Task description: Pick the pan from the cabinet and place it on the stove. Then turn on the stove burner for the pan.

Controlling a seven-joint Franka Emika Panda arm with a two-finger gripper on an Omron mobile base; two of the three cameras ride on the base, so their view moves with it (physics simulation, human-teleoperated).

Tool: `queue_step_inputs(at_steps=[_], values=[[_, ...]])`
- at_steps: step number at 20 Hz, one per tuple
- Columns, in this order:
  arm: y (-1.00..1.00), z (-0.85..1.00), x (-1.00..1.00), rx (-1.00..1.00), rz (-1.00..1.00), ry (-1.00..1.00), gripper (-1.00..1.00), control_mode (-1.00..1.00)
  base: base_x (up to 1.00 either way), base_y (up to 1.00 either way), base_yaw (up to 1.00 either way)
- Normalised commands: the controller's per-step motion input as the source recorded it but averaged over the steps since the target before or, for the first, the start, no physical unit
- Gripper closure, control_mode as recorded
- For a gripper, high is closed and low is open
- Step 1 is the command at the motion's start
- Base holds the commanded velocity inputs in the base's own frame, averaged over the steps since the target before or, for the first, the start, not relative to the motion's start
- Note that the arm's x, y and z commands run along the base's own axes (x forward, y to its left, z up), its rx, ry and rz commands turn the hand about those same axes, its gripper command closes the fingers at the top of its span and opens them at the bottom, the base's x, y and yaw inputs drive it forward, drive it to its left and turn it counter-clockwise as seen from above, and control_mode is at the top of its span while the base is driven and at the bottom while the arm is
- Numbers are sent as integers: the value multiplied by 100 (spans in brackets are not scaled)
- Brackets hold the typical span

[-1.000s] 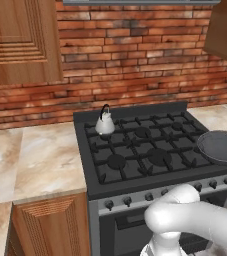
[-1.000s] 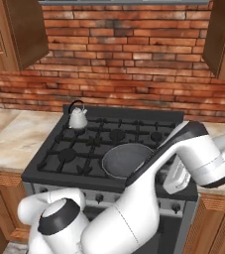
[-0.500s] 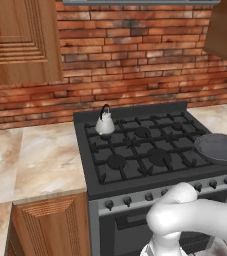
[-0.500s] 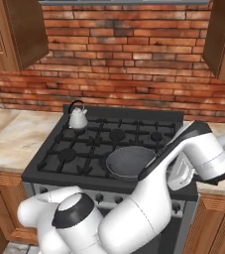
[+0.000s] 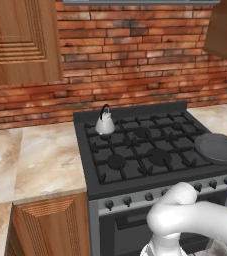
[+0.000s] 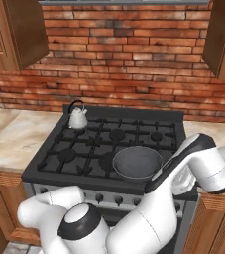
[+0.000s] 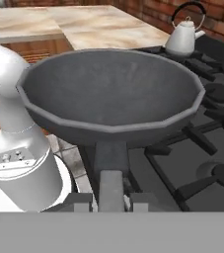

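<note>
Dark grey and shallow, the pan [image 7: 111, 96] sits straight ahead of the gripper [image 7: 112, 197], whose jaws are closed on the pan's handle [image 7: 111, 163] where it runs back from the bowl. In the right base view the pan [image 6: 137, 162] is over the front right part of the stove [image 6: 79, 154], just beyond the hand; whether it rests on the grates or is held just above them cannot be told. Further out from the gripper, past the pan's far rim, a small silver kettle [image 7: 184, 35] stands on the rear left burner. Beyond the stove's left side lies a marbled stone counter [image 5: 40, 155], with a red brick wall [image 6: 129, 64] behind and the cabinet [image 5: 17, 40] hanging above it.
</note>
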Motion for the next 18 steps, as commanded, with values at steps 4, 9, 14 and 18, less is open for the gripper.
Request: queue_step_inputs(at_steps=[4, 9, 14, 18], values=[[-8, -27, 12, 0, -20, -5, 100, -100, 0, 0, 0], [-4, -26, 18, 0, -22, 0, 100, -100, 0, 0, 0], [-2, -28, 23, 0, -20, 0, 100, -100, 0, 0, 0], [0, -28, 25, 0, -17, 0, 100, -100, 0, 0, 0]])
